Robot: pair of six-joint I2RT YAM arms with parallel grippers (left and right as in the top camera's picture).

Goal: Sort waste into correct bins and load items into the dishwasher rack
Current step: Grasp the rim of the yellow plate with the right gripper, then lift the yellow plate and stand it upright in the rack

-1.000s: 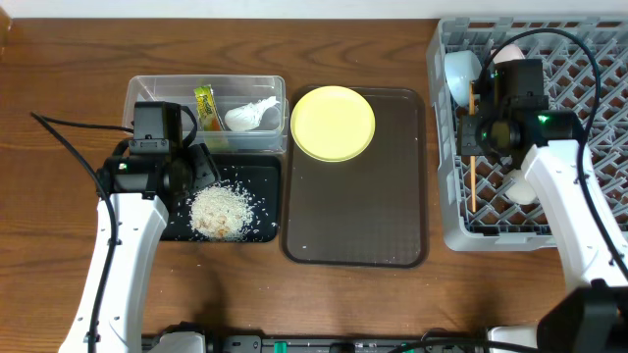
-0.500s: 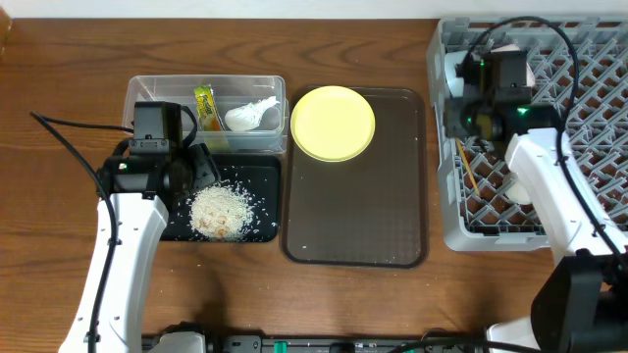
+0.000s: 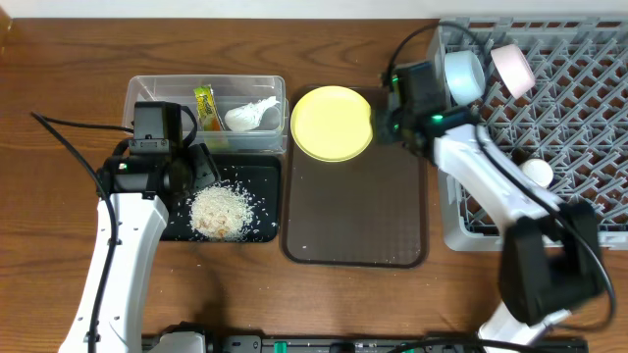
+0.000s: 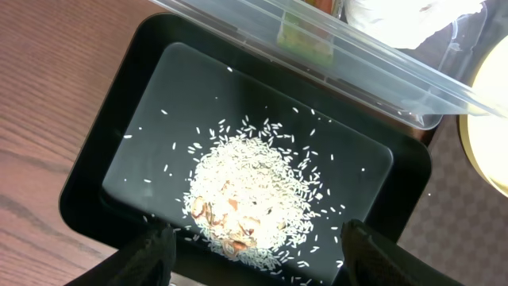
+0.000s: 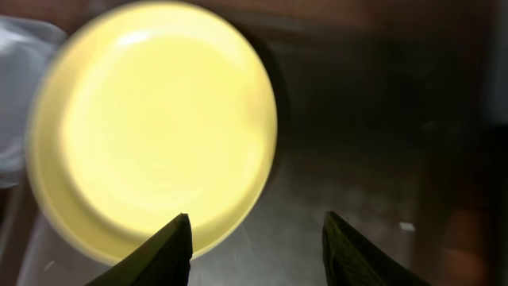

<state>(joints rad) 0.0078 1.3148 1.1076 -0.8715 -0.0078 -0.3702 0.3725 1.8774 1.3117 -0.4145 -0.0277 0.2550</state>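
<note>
Brown wooden table [image 3: 49, 279] (grain showing) fills the background

On the table [image 3: 59, 98], the tub [image 3: 147, 88] is set far left, with the wrapper [image 3: 205, 105] and, right of it, the paper [image 3: 251, 115] inside. The shallow tray [image 3: 265, 172] is placed just in front, with the rice [image 3: 221, 210] in it. Right of both lies the serving tray [image 3: 363, 216], the plate [image 3: 334, 122] on its far left corner. The rack [image 3: 589, 118] is rightmost; a bowl [image 3: 463, 74] and a second bowl [image 3: 513, 67] are held at its far left, the cup [image 3: 537, 173] nearer.

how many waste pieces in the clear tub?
2: snack wrapper near the middle, crumpled white paper right of it. The left arm covers the clear tub's front-left corner.
</note>
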